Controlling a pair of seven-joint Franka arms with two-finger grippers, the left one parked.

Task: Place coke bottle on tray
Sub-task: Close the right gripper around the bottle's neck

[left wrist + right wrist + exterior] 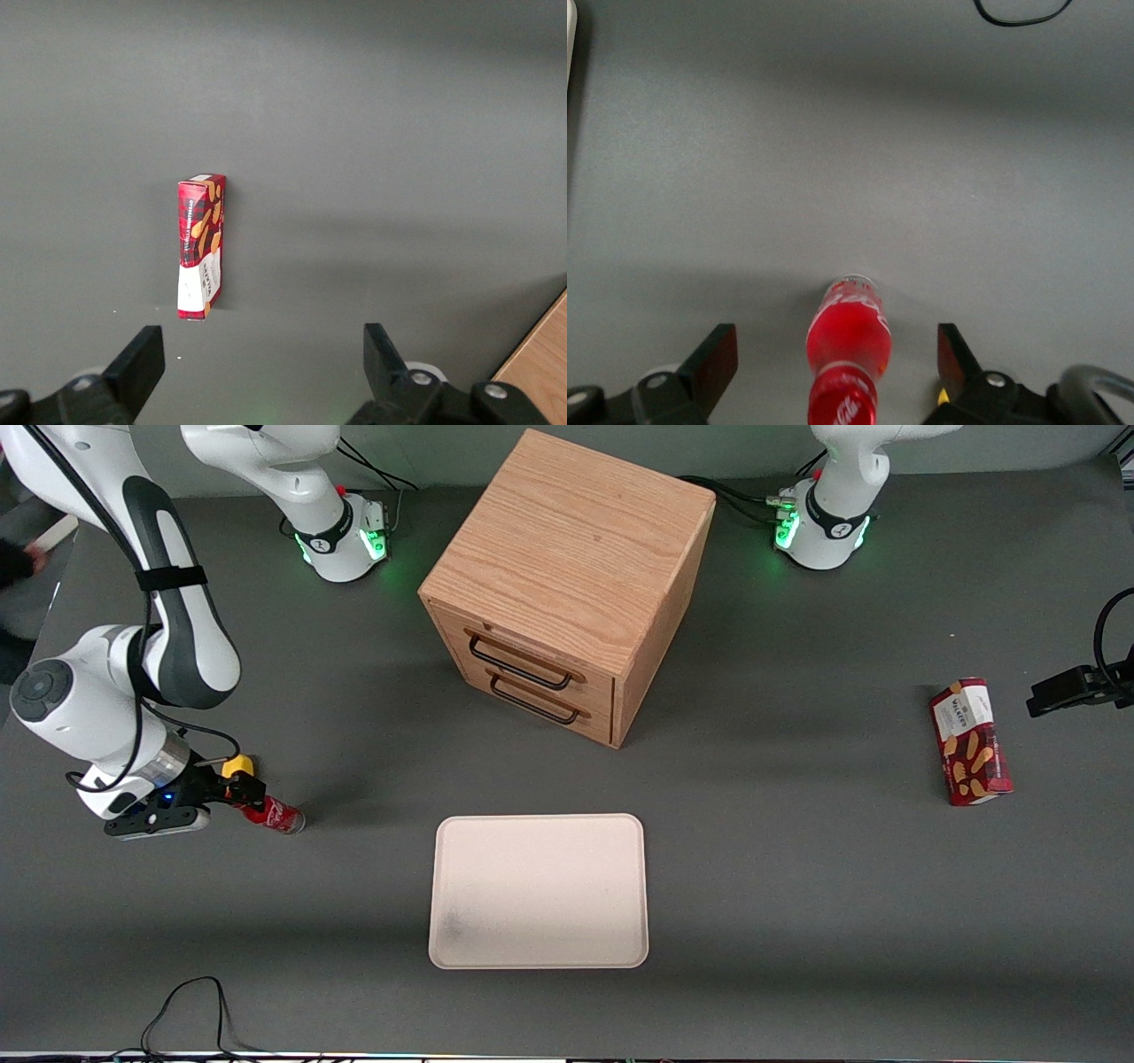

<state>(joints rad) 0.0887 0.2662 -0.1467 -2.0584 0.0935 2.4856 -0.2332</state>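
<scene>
Coke bottle (pixel 849 350) lies between the released jaws of the gripper (pixel 837 363), touching neither of the 2 fingers (pixel 713 359).

White script marks its cap end, partly cut off; the snack box (pixel 970 741) reads "Walkers". The tray (pixel 539 890) sits well apart, bare grey table (pixel 797 886) between.

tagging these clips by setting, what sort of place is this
Most likely a robot lab tabletop: robot arms bolted to a grey table, with staged props, a wooden drawer box, an empty tray and a snack box. The gripper sits low, jaws open around a coke bottle.
</scene>
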